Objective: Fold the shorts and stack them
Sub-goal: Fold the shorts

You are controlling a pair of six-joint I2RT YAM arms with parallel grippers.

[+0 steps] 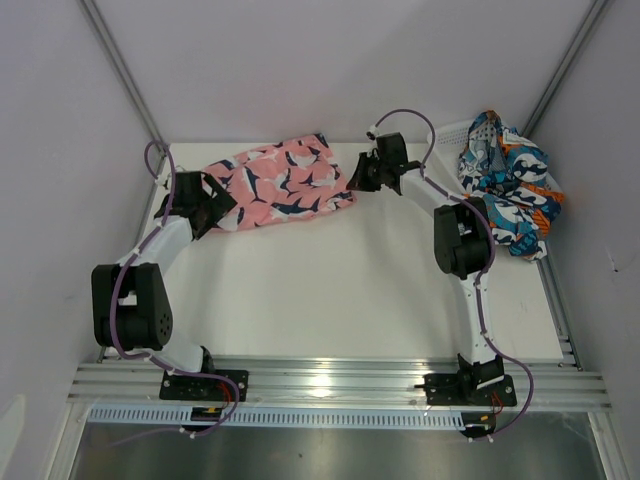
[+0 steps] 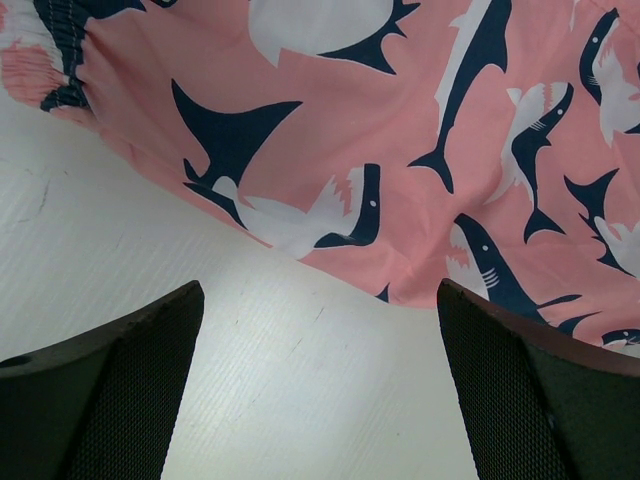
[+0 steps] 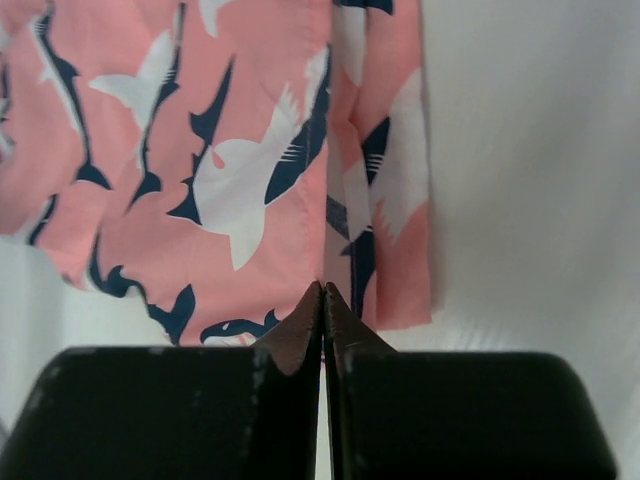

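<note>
- Your left gripper (image 2: 318, 296), arm bent, sits low at the pink shorts' (image 1: 285, 182) left end, jaws wide apart.
- Your right gripper (image 3: 322, 292), arm stretched forward, fingers pressed together at the hem; grip unclear.

Left arm (image 1: 165, 240): white links, bulky black joint housings | Right arm (image 1: 460, 240): same white-and-black build | Cables (image 1: 405, 112): purple, looped along each arm above the silver rail (image 1: 340, 378) | Bases (image 1: 200, 385): black, on that rail | Left tool (image 2: 320, 300): black fine-textured fingers (image 2: 120, 400) | Right tool (image 3: 322, 300): matt black, scuffed

White table (image 1: 350, 290): pink shorts (image 1: 285, 182), mesh basket (image 1: 452, 133).
</note>
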